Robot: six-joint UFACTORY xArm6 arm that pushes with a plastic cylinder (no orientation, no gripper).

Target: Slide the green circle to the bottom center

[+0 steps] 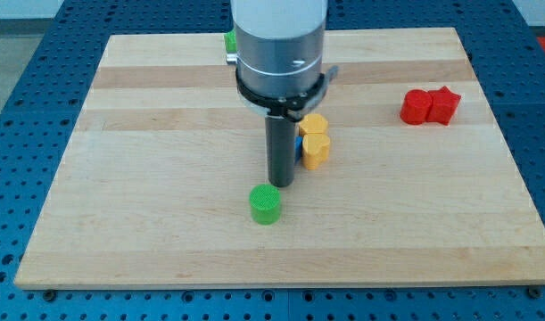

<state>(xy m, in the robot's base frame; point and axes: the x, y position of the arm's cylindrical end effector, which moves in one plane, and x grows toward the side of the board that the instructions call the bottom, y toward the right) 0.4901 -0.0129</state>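
The green circle (265, 204) is a short green cylinder on the wooden board (147, 205), a little left of centre and below the middle. My tip (280, 183) stands just above and slightly right of it, close to its upper edge; whether they touch I cannot tell. The rod rises into the white and grey arm body (279, 45) at the view's top centre.
Two yellow blocks (315, 140) sit stacked in view just right of the rod, with a sliver of a blue block (299, 143) between them and the rod. Two red blocks (430, 106) lie at the right. Another green block (229, 40) peeks out behind the arm at the top edge.
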